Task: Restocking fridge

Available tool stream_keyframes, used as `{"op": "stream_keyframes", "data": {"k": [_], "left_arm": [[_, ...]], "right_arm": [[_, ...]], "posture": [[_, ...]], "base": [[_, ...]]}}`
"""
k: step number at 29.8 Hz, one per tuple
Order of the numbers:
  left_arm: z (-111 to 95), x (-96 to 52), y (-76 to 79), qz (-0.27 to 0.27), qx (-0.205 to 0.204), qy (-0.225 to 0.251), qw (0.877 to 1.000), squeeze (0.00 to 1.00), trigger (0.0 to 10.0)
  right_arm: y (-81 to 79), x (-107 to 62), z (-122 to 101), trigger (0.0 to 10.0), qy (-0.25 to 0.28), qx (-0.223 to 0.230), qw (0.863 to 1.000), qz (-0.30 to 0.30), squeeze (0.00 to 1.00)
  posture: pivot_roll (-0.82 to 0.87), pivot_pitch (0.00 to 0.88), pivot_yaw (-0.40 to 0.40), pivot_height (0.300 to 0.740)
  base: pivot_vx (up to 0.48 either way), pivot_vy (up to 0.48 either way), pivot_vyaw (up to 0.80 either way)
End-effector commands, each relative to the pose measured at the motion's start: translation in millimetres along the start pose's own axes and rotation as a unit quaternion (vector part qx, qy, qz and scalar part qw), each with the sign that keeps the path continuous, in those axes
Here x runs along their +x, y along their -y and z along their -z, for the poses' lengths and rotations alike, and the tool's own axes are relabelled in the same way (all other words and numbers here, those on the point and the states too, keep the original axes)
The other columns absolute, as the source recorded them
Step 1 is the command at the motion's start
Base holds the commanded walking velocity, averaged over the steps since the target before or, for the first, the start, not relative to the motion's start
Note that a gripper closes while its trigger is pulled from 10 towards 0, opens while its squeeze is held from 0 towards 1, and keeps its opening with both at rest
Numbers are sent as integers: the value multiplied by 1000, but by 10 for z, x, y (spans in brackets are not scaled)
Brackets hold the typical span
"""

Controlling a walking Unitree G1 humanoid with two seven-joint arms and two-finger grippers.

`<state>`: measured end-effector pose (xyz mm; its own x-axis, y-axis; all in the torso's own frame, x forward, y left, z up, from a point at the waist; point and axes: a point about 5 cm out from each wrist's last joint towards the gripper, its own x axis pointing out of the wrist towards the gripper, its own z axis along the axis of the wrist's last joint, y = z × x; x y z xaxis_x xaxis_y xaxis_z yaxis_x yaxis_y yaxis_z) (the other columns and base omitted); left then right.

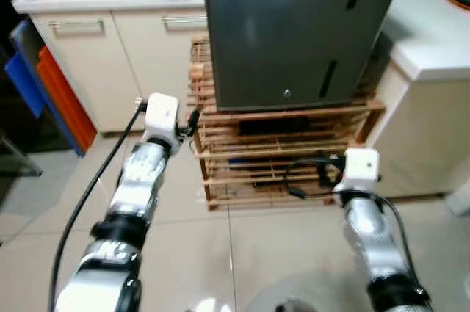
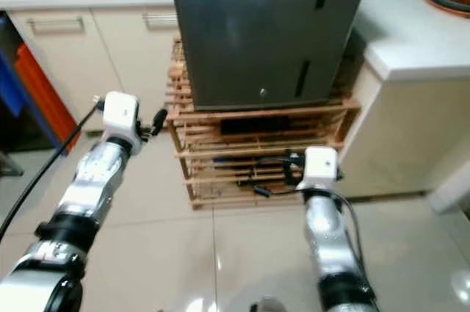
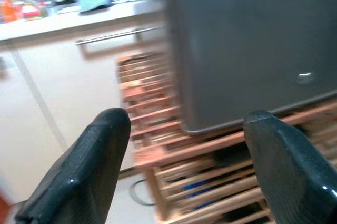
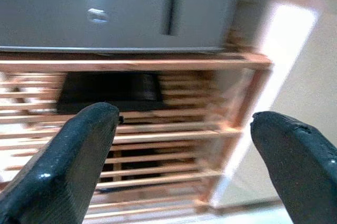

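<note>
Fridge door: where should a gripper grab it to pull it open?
Probably the dark recessed slot near the right edge of the shut fridge door. It looks like the handle, so hinges likely sit left. Come from the front with the right gripper, fingers open, hooking one into the slot.

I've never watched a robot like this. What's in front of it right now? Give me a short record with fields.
Fridge: dark grey mini fridge, door shut
Stand: wooden slatted rack on the tiled floor, fridge on top
Left gripper: open, empty, raised toward the fridge's lower left corner
Right gripper: open, empty, pointed at the rack below the fridge
Surroundings: cream cabinets to the left, white counter to the right
</note>
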<state>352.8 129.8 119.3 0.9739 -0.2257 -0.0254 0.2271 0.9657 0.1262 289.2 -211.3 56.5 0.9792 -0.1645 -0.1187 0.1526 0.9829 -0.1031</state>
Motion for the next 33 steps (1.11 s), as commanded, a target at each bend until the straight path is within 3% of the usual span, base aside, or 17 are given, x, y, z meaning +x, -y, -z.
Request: {"op": "stream_keyframes", "data": {"k": [1, 12, 13, 15, 22, 33], "left_arm": [[9, -20, -136, -18, 6, -4, 1000, 0, 10000], [-18, 16, -159, -22, 7, -2, 1000, 0, 10000], [-4, 20, -144, -24, 47, -6, 999, 0, 10000], [7, 23, -129, -26, 75, -10, 997, 0, 10000], [5, 22, -131, -15, 25, -6, 1000, 0, 10000], [-47, 73, -156, -31, 30, 1, 999, 0, 10000]], "right_arm": [[-82, -6, 0, 10000, 0, 6, 1000, -9, 0], [-52, 17, -28, 10000, 5, 2, 1000, -12, 0], [-30, -51, -13, 10000, 16, -7, 1000, -20, 0], [-7, -116, 24, 10000, 19, -14, 999, -25, 0], [130, -211, 131, 10000, 3, -9, 1000, 9, 0], [84, -144, 29, 10000, 20, -5, 1000, 3, 0]], "posture": [[-101, 0, 29, 740], [-101, 0, 18, 740], [-105, 0, 24, 740], [-108, 0, 30, 740], [-133, 0, 56, 740], [-121, 0, 24, 740]], "base": [[0, 480, -556], [0, 480, -766], [0, 0, 0], [0, 0, 0], [162, 0, 0], [372, 216, 0]]}}
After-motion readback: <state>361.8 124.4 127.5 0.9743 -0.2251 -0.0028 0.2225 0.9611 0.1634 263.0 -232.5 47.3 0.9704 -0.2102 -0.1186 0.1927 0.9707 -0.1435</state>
